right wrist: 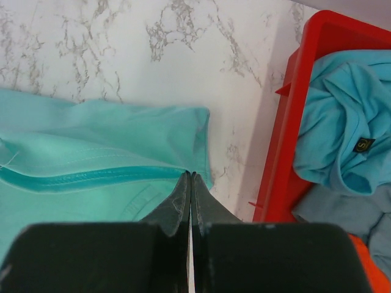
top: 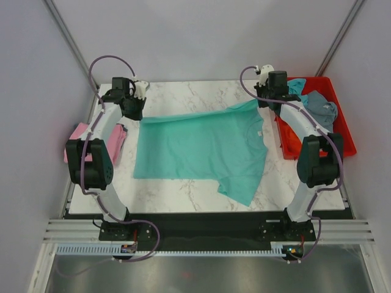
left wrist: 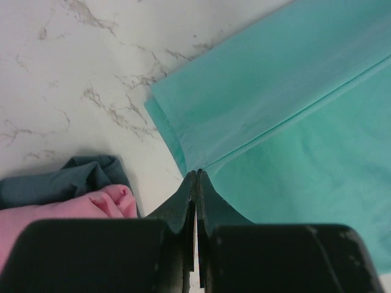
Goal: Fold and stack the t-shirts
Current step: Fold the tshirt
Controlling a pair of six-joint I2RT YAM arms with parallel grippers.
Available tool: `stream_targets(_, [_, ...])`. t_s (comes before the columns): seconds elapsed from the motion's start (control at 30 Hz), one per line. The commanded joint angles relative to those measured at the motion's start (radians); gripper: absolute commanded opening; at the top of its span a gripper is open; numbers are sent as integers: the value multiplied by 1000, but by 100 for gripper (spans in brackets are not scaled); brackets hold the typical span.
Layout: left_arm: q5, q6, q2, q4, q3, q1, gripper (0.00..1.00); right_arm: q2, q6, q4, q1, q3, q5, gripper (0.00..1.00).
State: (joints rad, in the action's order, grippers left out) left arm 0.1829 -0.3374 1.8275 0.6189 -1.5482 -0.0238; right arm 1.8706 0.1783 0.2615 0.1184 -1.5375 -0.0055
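A teal-green t-shirt lies spread across the marble table, its far edge stretched between my two grippers. My left gripper is shut at the shirt's far left corner; in the left wrist view the cloth creases straight into the closed tips. My right gripper is shut at the far right, by the sleeve; in the right wrist view the shirt and its seam run into the closed tips. A pink t-shirt lies at the table's left edge.
A red tray at the right edge holds a light blue t-shirt, a grey-blue one and a bit of orange cloth. Beside the pink shirt lies dark grey-blue cloth. Bare marble shows beyond the shirt.
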Motion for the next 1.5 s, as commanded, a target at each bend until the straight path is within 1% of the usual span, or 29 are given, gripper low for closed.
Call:
stream_targets(0.0, [30, 46, -91, -8, 69, 2, 2, -114, -29, 12, -2, 80, -40, 0])
stream_targets(0.17, [23, 41, -131, -11, 140, 2, 2, -183, -45, 33, -2, 169, -63, 0])
stream_targets(0.37, [23, 41, -129, -11, 174, 2, 2, -249, -60, 42, 29, 310, -86, 0])
stream_targets(0.5, [23, 41, -122, -11, 195, 2, 2, -261, -72, 41, 41, 376, -97, 0])
stream_targets(0.63, [23, 41, -108, -11, 203, 2, 2, -237, -77, 27, 47, 407, -108, 0])
stream_targets(0.67, [-5, 50, -106, -22, 204, 2, 2, -231, -77, 25, 49, 410, -108, 0])
stream_targets(0.83, [-20, 43, -97, -16, 203, 2, 2, -211, -71, 25, 47, 416, -109, 0])
stream_targets(0.87, [-55, 52, -86, -1, 203, 4, 2, -220, -82, 50, 47, 433, -143, 0])
stream_targets(1.1, [-53, 57, -94, 4, 237, 4, 2, -252, -92, 54, 56, 476, -155, 0])
stream_targets(1.13, [-49, 60, -91, 7, 238, 4, 3, -255, -92, 54, 58, 479, -162, 0])
stream_targets(1.17, [-56, 61, -93, 10, 243, 4, 20, -257, -91, 58, 58, 481, -175, 0])
stream_targets(1.2, [-62, 69, -91, 12, 243, 4, 31, -260, -92, 65, 58, 478, -188, 14])
stream_targets(1.27, [-75, 92, -109, 18, 246, 4, 49, -271, -86, 77, 58, 462, -206, 32])
stream_targets(1.3, [-83, 100, -122, 16, 244, 4, 51, -292, -88, 91, 58, 452, -205, 45])
stream_targets(1.4, [-103, 120, -191, 7, 241, 4, 55, -356, -59, 117, 58, 419, -197, 58])
stream_targets(1.43, [-105, 130, -209, 7, 238, 4, 56, -370, -44, 125, 56, 409, -200, 59])
stream_targets(1.47, [-82, 133, -246, 8, 232, 2, 57, -387, 7, 134, 58, 407, -215, 59])
